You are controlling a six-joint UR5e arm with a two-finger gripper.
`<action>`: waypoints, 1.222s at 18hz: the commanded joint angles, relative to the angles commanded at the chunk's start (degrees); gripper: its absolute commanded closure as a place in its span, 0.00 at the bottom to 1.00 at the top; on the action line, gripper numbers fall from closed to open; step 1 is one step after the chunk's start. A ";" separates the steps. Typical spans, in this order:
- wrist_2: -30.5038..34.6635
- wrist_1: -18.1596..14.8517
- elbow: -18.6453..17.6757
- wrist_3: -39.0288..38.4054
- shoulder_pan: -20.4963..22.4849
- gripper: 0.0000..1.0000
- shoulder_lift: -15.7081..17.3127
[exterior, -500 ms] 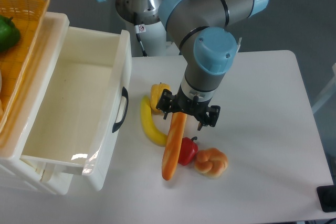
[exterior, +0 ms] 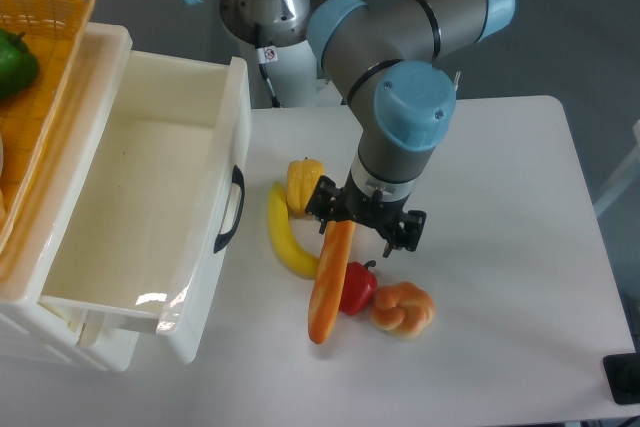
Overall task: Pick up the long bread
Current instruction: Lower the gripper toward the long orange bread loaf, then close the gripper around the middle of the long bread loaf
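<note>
The long bread [exterior: 328, 287], a slim orange-brown stick, lies on the white table, running from under the gripper down to the front. Its lower part rests against a red pepper. My gripper [exterior: 362, 222] hangs straight down over the bread's upper end. Its black jaws look spread, one on each side of that end. The fingertips are hidden under the wrist, so contact with the bread cannot be seen.
A yellow banana [exterior: 288, 242] lies just left of the bread, with a yellow pepper [exterior: 303, 182] behind it. A red pepper [exterior: 358, 287] and a knotted bun [exterior: 403, 309] lie to the right. An open white drawer [exterior: 232, 147] and a wicker basket [exterior: 50, 97] stand at the left.
My gripper has barely moved over the bread's upper end. The bread and the other objects have not moved.
</note>
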 joint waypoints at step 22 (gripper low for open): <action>-1.50 10.29 -3.77 1.40 -2.29 0.00 -6.51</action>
